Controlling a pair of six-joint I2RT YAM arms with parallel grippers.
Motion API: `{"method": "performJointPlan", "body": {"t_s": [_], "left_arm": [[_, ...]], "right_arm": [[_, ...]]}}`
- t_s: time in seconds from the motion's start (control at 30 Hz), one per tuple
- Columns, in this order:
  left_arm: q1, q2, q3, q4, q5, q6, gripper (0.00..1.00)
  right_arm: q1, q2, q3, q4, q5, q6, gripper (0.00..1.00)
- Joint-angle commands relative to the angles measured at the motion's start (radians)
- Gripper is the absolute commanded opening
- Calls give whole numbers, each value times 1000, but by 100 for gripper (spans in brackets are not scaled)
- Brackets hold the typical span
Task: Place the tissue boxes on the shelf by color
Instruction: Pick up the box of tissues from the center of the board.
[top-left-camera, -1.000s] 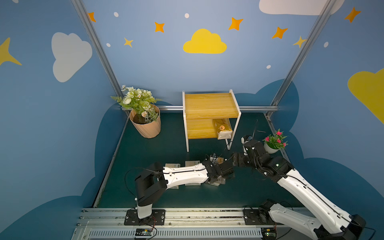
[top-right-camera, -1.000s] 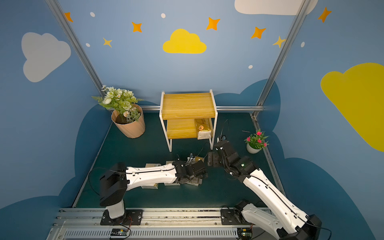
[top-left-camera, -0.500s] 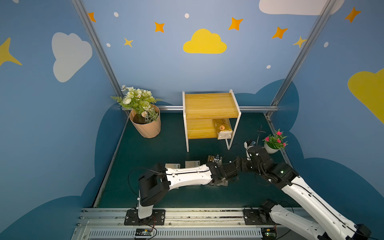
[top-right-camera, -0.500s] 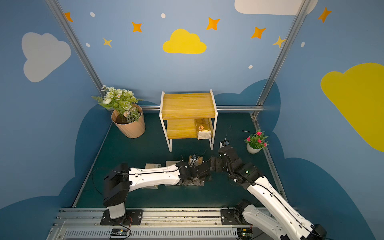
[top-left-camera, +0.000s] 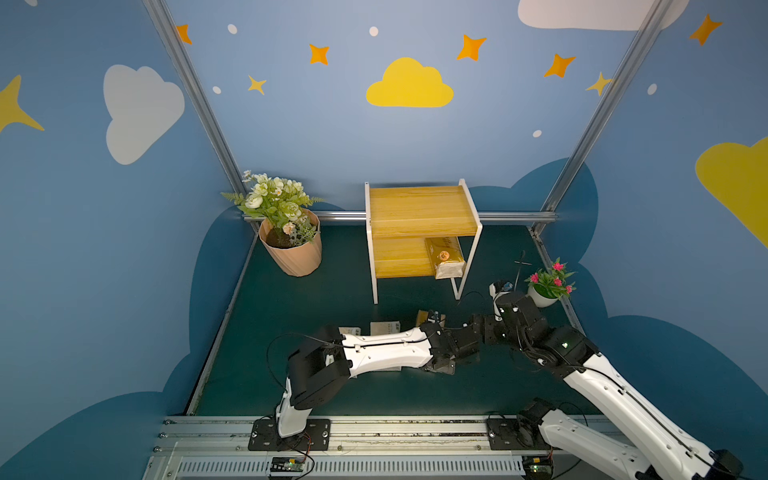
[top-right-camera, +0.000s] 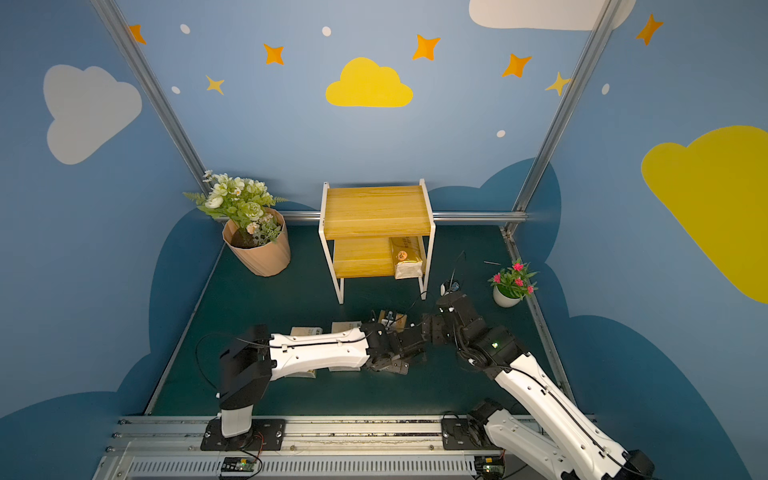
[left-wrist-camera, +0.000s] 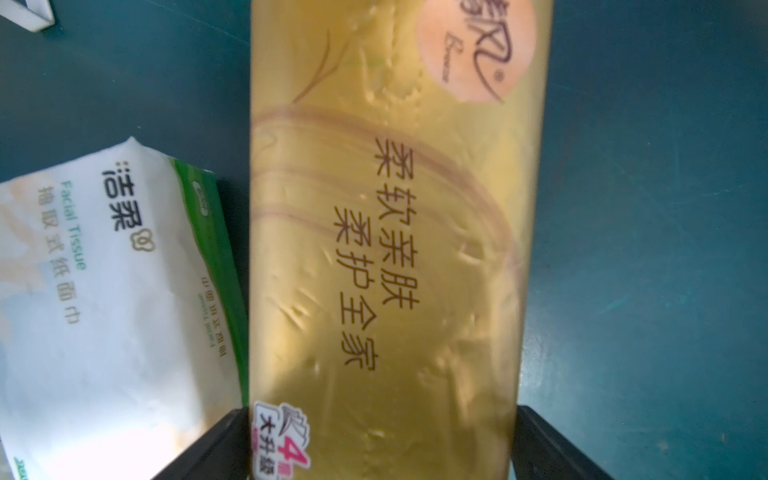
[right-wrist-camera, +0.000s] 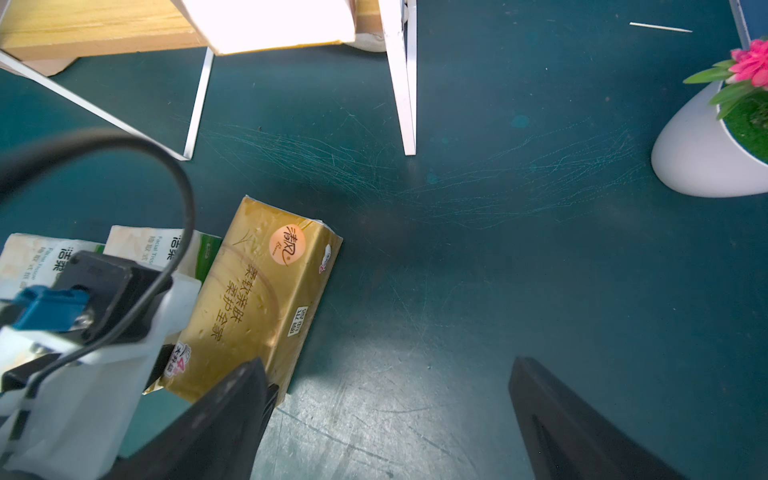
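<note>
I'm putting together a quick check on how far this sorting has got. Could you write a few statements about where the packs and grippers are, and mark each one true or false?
1. One gold pack lies on the lower board of the shelf. True.
2. The shelf's top board holds a white pack. False: the top board is bare.
3. The left gripper has a jaw on each side of the second gold pack, which lies on the table. True.
4. The right gripper is shut on a white pack. False: it is open, over bare table beside the second gold pack.
5. A white pack and another white pack lie on the table. True.
</note>
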Motion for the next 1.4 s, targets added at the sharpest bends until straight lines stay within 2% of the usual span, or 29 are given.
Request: {"method": "performJointPlan", "body": {"t_s": [0.0,0.3,0.8,0.83,0.97,1.03,1.3,1.37], "left_arm": [[9,11,-3,-24,7,-12,100],[37,18,-54,34,76,-5,100],[66,53,-54,43,112,23,99],[65,51,-53,38,108,21,98],[57,41,-50,17,91,17,73],[52,37,-50,11,84,14,67],[41,18,-41,-41,51,-5,69],[28,3,-30,-67,28,-4,61]], "right_arm": [[-3,-17,-2,-22,14,5,98],[-3,-11,2,-31,30,15,97],[-2,-21,4,-38,54,41,85],[-3,-22,2,-38,55,43,84],[-3,-19,1,-40,60,50,81],[-3,-17,3,-39,62,52,80],[-3,-15,5,-38,55,52,81],[-3,-17,5,-39,58,49,80]]}}
